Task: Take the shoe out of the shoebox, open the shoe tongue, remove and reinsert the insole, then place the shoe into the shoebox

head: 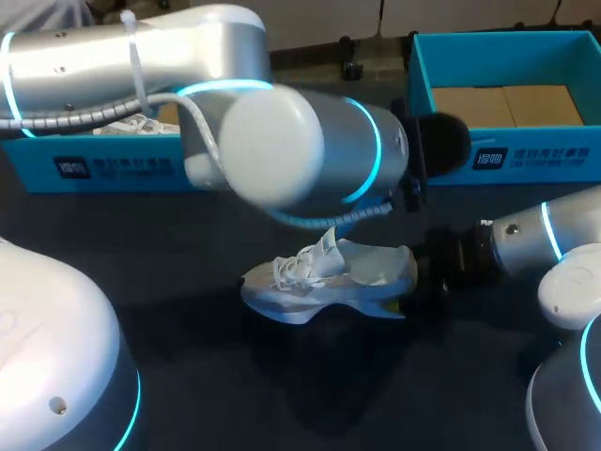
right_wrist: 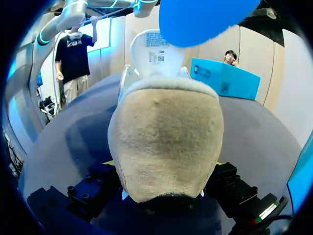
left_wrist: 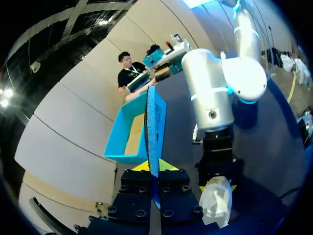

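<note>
The white lace-up sneaker (head: 329, 277) with a beige suede heel stands upright on the dark table (head: 188, 366), near its middle, with its toe towards my left side. The right gripper (head: 418, 282) is at the heel. In the right wrist view the heel fills the space between the fingers, and a sliver of yellow tip presses against it on each side, so the gripper holds the sneaker by the heel.

The flat bright blue insole (left_wrist: 154, 127) is out of the sneaker. It is clamped edge-on between the narrow fingers of the left gripper (left_wrist: 154, 166) and stands up above the sneaker. In the right wrist view its blue face (right_wrist: 205, 17) hangs over the shoe's opening.

The open teal cardboard shoebox (head: 423, 66), with a brown cardboard floor, sits at the far right of the table, well apart from the sneaker. A second blue box (head: 103, 169) lies at the far left, behind my left arm (head: 282, 141).
</note>
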`<state>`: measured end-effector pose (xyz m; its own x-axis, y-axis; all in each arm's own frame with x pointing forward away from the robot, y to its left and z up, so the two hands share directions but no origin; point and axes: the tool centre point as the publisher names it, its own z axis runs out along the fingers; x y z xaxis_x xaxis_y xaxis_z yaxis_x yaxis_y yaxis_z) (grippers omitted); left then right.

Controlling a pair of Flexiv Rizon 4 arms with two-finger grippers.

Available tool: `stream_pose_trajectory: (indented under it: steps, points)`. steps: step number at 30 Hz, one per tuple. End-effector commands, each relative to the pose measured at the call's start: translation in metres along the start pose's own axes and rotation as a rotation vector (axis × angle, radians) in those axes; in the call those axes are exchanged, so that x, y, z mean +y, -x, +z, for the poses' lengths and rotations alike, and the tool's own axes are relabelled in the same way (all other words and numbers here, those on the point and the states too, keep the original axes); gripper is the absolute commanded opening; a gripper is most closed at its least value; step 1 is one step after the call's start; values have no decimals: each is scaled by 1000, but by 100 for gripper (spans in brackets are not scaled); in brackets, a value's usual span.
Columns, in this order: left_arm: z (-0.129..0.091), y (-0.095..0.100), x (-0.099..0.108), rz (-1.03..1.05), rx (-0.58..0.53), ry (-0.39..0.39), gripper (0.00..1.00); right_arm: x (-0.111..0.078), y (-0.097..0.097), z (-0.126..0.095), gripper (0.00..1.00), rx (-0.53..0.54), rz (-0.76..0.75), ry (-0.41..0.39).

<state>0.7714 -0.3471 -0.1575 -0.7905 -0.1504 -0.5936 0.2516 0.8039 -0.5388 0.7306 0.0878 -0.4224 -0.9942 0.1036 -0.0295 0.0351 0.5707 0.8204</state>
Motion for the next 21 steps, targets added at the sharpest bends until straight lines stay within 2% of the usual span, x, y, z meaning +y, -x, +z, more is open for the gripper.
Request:
stream_pose_trajectory:
  steps: [1,11,21]
  points:
    - [-17,13,5,-28,202,-67,0,1,-1,1,0,-1,0,-5]
    - [-35,31,-13,-153,263,-224,0,1,-1,1,0,-1,0,-5]
    - [-60,40,-32,-281,227,-346,0,1,-1,1,0,-1,0,-5]
